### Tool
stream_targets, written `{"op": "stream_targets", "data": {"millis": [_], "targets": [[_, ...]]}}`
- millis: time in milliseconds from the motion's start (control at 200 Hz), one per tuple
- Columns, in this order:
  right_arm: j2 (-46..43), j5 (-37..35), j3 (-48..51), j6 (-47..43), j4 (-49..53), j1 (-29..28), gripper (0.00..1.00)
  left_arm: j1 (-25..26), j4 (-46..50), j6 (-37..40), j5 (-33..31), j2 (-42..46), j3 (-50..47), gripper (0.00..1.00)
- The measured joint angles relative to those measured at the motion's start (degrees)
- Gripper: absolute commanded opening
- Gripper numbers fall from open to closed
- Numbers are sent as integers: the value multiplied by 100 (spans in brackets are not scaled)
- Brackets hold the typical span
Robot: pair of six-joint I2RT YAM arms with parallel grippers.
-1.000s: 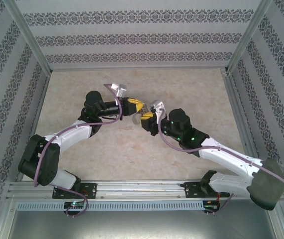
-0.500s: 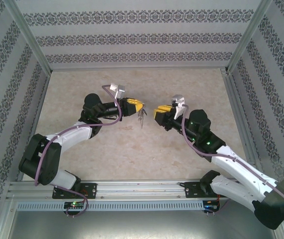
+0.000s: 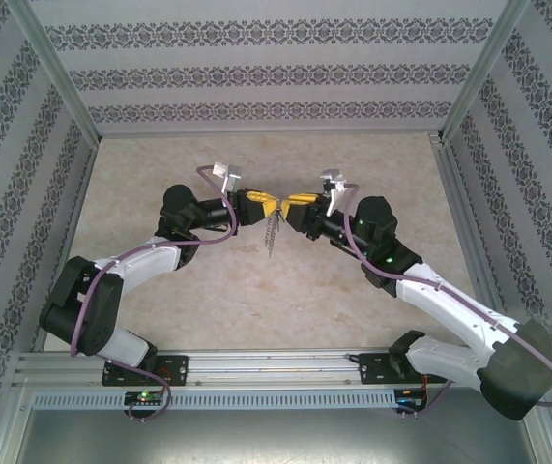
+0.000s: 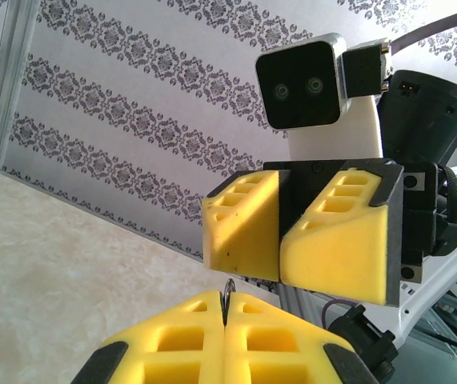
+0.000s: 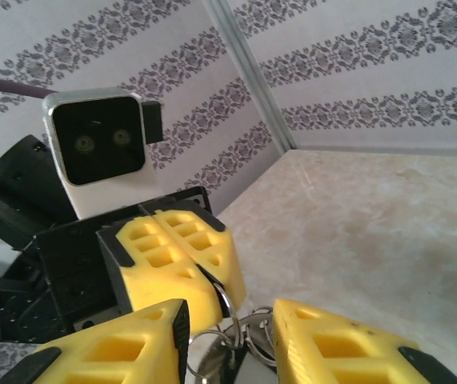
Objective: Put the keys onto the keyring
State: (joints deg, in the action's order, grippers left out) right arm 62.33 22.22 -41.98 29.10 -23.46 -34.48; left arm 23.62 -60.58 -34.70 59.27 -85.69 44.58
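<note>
Where the two arms meet above the middle of the bench (image 3: 382, 164), the top view shows the left tool (image 3: 267, 206) and the right tool (image 3: 296, 201) tip to tip, almost touching. The keyring (image 3: 274, 234) hangs from the left tool, long axis pointing down toward the bench, just below the right tool's tips.

From the left wrist, the left tool (image 4: 224, 334) is fully closed, with a thin metal edge of the keyring (image 4: 228, 293) standing up out of the seam. The right tool (image 4: 281, 234) faces it head-on, fingers a narrow gap apart.

From the right wrist, the right tool (image 5: 230, 316) is partly open and straddles the hanging keyring (image 5: 248, 328); no clamp is visible and contact cannot be confirmed. The left tool (image 5: 200, 276) pinches the keyring's top directly ahead. A separate key cannot be picked out. Judgement: the coming move turns on the keyring lying between the right tool's fingers
</note>
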Motion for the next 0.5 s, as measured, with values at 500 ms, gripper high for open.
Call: {"op": "stream_targets", "data": {"millis": [500], "targets": [[282, 422, -15, 275, -345, 61, 23, 0, -35, -11, 0, 0, 0, 0]]}}
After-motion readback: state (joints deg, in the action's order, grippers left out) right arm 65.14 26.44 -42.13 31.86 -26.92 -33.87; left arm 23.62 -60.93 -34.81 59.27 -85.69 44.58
